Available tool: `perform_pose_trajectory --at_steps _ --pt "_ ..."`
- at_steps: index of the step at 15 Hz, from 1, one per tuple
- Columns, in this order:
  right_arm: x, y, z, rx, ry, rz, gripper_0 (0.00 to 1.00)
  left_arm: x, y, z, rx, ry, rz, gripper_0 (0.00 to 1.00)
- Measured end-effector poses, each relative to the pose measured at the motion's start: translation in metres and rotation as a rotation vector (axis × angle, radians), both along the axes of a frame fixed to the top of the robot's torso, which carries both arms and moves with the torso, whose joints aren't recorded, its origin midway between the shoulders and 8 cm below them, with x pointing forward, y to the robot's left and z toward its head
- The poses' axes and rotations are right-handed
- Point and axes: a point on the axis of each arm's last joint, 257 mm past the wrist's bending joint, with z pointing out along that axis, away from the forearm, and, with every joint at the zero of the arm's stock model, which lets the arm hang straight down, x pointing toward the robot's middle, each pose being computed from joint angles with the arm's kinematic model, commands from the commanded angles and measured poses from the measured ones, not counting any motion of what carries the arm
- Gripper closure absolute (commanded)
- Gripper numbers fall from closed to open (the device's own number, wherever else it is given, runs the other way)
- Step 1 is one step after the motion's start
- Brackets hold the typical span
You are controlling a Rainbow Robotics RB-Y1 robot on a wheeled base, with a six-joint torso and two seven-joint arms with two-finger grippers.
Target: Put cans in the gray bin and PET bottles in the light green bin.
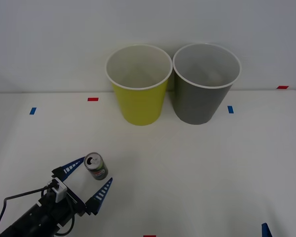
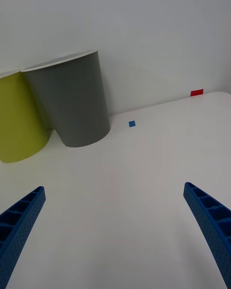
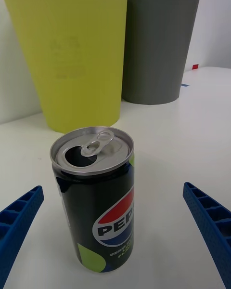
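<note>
A small dark can (image 1: 96,166) with an opened silver top stands upright on the white table at the front left. My left gripper (image 1: 91,178) is open around it, one blue finger on each side, not touching; up close the can (image 3: 96,197) stands between the fingers (image 3: 19,221). The light green bin (image 1: 138,84) and the gray bin (image 1: 204,81) stand side by side at the table's back, both upright and with pale insides. My right gripper (image 2: 115,231) is open over bare table at the front right, facing the gray bin (image 2: 72,101).
Small red and blue tape marks (image 1: 92,99) dot the table (image 1: 187,168). A white wall rises right behind the bins. Open tabletop lies between the can and the bins.
</note>
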Motion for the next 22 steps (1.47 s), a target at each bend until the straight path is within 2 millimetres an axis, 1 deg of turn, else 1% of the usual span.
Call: perform_pose_trajectory --at_steps 3,6,13,15,16,17,18,22 --pt "0.0 0.0 0.0 0.0 0.0 0.0 0.0 0.01 -0.001 0.001 0.008 -0.01 0.002 0.0" --pt "0.0 0.0 0.0 0.0 0.0 0.0 0.0 0.022 -0.006 0.005 -0.011 -0.016 0.009 0.0" --pt "0.0 0.0 0.0 0.0 0.0 0.0 0.0 0.032 -0.017 0.008 -0.062 0.012 0.023 0.0" --pt "0.0 0.0 0.0 0.0 0.0 0.0 0.0 0.036 -0.017 0.01 -0.071 0.011 0.026 0.05" --pt "0.0 0.0 0.0 0.0 0.0 0.0 0.0 0.037 -0.017 0.012 -0.074 0.01 0.027 0.37" --pt "0.0 0.0 0.0 0.0 0.0 0.0 0.0 0.038 -0.017 0.012 -0.075 0.01 0.027 0.96" --pt "0.0 0.0 0.0 0.0 0.0 0.0 0.0 0.038 -0.017 0.012 -0.074 0.009 0.027 0.98" --pt "0.0 0.0 0.0 0.0 0.0 0.0 0.0 0.038 -0.017 0.012 -0.075 0.009 0.027 0.99"
